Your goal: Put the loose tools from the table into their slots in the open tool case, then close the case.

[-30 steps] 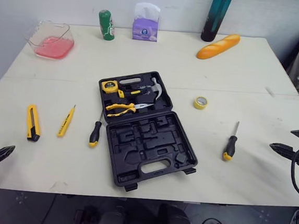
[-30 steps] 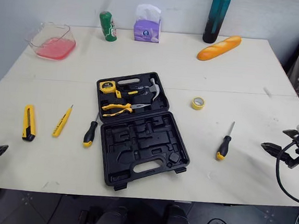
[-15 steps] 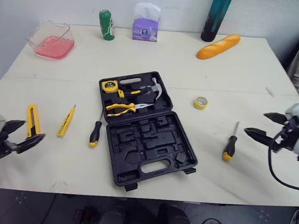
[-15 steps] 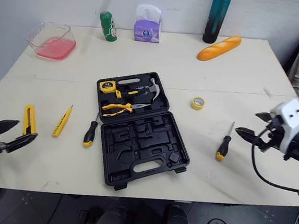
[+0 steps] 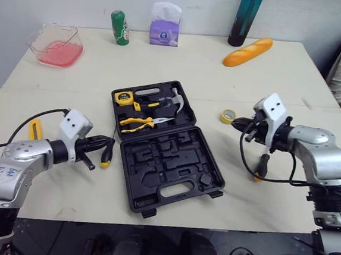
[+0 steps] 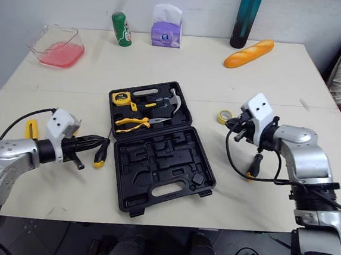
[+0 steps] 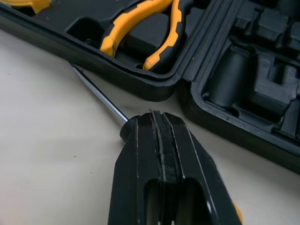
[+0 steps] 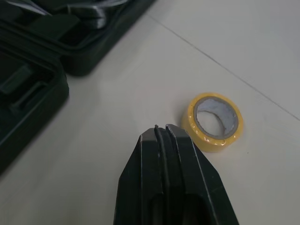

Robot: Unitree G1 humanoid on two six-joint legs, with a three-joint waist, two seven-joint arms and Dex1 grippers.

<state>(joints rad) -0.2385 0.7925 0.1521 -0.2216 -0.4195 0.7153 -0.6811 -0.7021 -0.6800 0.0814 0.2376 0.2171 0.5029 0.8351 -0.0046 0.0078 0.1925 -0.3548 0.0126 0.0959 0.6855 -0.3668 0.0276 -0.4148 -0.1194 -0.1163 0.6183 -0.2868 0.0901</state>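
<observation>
My left arm reaches low over the table, left gripper with fingers pressed together just above the handle of the black-and-yellow screwdriver beside the tool case; my right gripper, fingers also together, hovers just beside the yellow tape roll; a second screwdriver lies near that wrist.

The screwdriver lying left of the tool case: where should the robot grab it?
Grip the screwdriver by its thick handle, coming down from above with the left pincer opened across it. It lies flat on the table, its shaft is thin, and the case crowds the tip.
</observation>
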